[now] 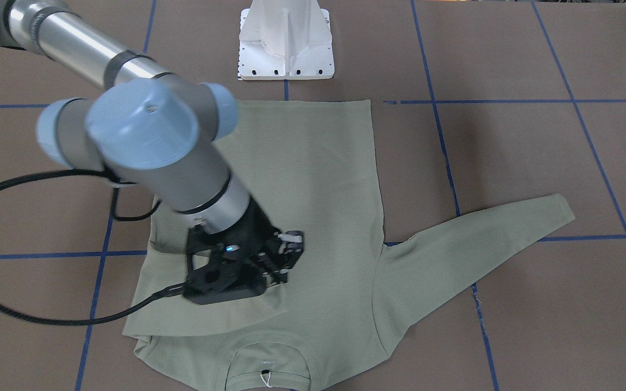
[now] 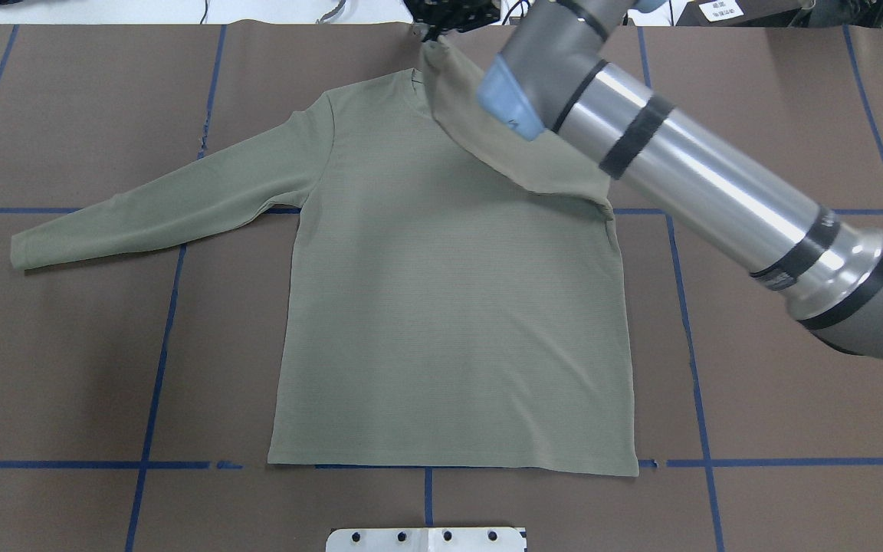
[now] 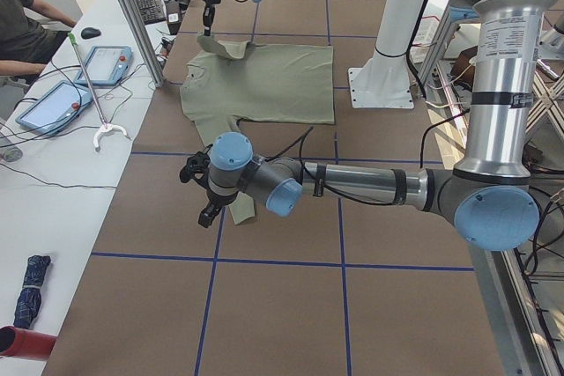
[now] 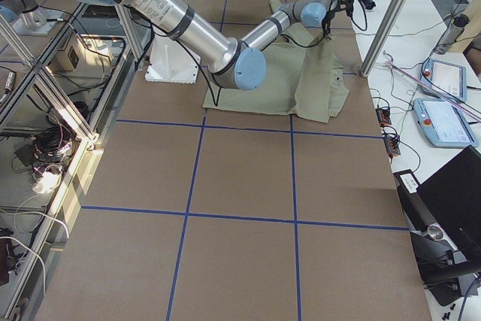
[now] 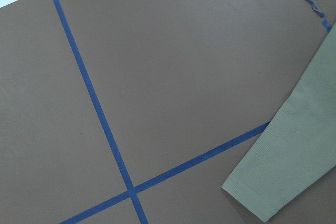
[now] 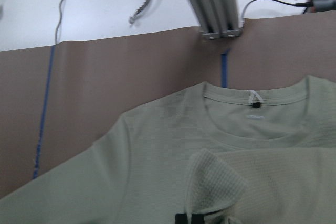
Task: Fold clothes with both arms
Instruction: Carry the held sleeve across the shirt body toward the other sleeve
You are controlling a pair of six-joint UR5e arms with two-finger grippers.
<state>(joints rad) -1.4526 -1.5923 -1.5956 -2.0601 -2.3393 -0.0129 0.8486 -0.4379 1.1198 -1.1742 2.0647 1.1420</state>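
The shirt point(image 2: 449, 307) lay flat on the table point(image 2: 66, 368), collar away from the robot, and the right gripper point(image 6: 189, 217) had one cuff point(image 6: 210, 177) pinched tight, sleeve draped across the shoulder: limp, light knit, sagging from the pinch. The left gripper point(image 3: 207, 204) hovered near the other cuff point(image 5: 257, 198), jaws wide open; that doubled cuff edge looked the surest hold.

Nothing can be read. The shirt point(image 1: 313, 179) has a neck print point(image 1: 264, 362) too small to make out, and a white card point(image 2: 723, 10) past the far edge of the surface point(image 2: 794, 383) carries dark lettering that is blurred.
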